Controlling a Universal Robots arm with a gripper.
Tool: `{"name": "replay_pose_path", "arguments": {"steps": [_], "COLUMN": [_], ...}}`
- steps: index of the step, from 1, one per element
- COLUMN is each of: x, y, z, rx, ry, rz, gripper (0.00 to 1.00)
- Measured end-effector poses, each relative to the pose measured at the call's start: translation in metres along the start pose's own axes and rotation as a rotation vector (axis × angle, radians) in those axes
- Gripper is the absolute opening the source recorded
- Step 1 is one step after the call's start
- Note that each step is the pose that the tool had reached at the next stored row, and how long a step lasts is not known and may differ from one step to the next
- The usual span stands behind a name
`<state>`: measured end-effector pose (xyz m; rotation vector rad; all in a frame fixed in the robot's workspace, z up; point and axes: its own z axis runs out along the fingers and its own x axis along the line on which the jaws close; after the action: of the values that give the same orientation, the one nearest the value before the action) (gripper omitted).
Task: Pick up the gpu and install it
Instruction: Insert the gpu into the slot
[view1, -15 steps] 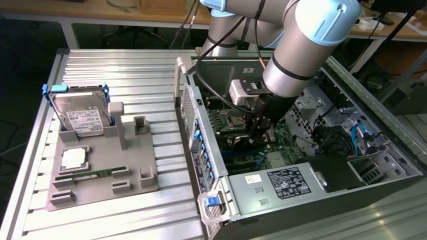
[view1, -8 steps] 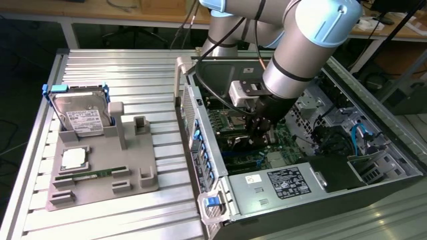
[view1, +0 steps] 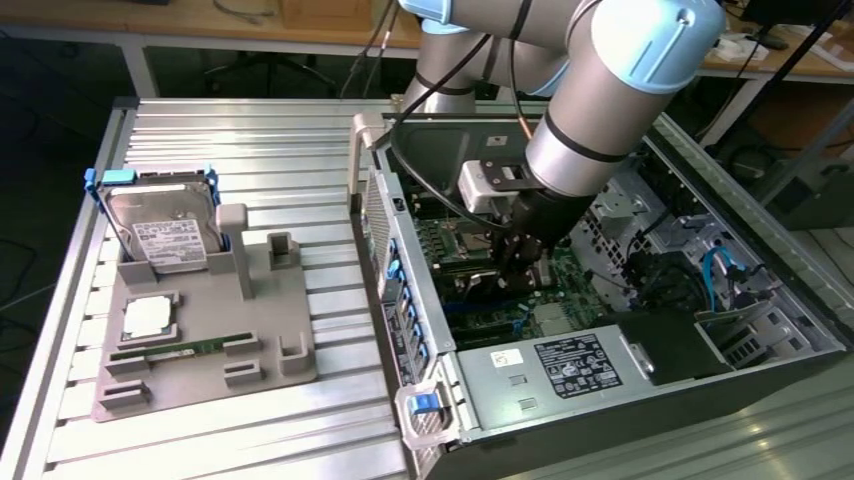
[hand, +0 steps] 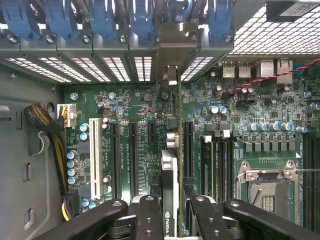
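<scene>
In the wrist view the claw (hand: 170, 212) sits nearest, its two black fingers (hand: 150, 220) closed on either side of the gpu (hand: 170, 200), which it holds edge-on so that the card appears as a thin upright strip with a small logo between the fingers. The card runs away from the camera down toward the green motherboard (hand: 140, 120), lined up with the black expansion slots (hand: 132, 157) beside a long white slot (hand: 94, 157); whether its edge has seated in a slot cannot be told. Off to one side lies the open CPU socket (hand: 267, 187) with its metal frame, and on the other a bundle of braided cables (hand: 42, 120). Beyond the board stands the row of blue slot clips (hand: 105, 20) along the case's rear wall. In the exterior view the arm (view1: 601, 110) reaches down into the open computer case (view1: 601, 370), which lies on its side on the ribbed metal table (view1: 227, 130), and the claw (view1: 521, 262) is low over the motherboard. A power supply (view1: 574, 365) with a label fills the near end of the case. To the exterior view's left, well apart from the case, a grey fixture tray (view1: 200, 340) carries a RAM stick (view1: 180, 350), a CPU (view1: 147, 317) and, upright at its far end, a hard drive (view1: 163, 232) in a blue bracket.
</scene>
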<state>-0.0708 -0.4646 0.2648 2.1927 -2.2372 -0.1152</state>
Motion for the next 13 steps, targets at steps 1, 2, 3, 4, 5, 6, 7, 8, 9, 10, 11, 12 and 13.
{"name": "replay_pose_path", "arguments": {"steps": [1, 2, 3, 4, 5, 6, 7, 8, 9, 10, 11, 12, 13], "x": [0.0, 0.0, 0.0004, 0.0012, 0.0017, 0.0019, 0.0019, 0.0019, 0.0019, 0.0026, 0.0033, 0.0033, 0.0033], "y": [0.0, 0.0, 0.0001, 0.0, 0.0, 0.0001, 0.0, 0.0, 0.0, -0.0001, -0.0001, -0.0001, 0.0], "z": [0.0, 0.0, -0.0001, -0.0002, -0.0002, -0.0002, -0.0002, -0.0002, -0.0001, -0.0002, -0.0002, -0.0002, -0.0002], "rx": [0.0, 0.0, -0.0001, -0.0001, -0.0001, -0.0001, 0.0, -0.0001, 0.0, -0.0001, -0.0001, 0.0, 0.0], "ry": [0.0, 0.0, 0.0002, 0.0003, 0.0002, 0.0001, 0.0001, 0.0001, 0.0, 0.0001, 0.0, 0.0, -0.0001], "rz": [0.0, 0.0, 0.0, 0.0, 0.0, 0.0, 0.0, 0.0, 0.0, 0.0, 0.0, 0.0, 0.0], "gripper": [0.27, 0.27, 0.27, 0.27, 0.27, 0.27, 0.27, 0.27, 0.27, 0.27, 0.27, 0.27, 0.27]}}
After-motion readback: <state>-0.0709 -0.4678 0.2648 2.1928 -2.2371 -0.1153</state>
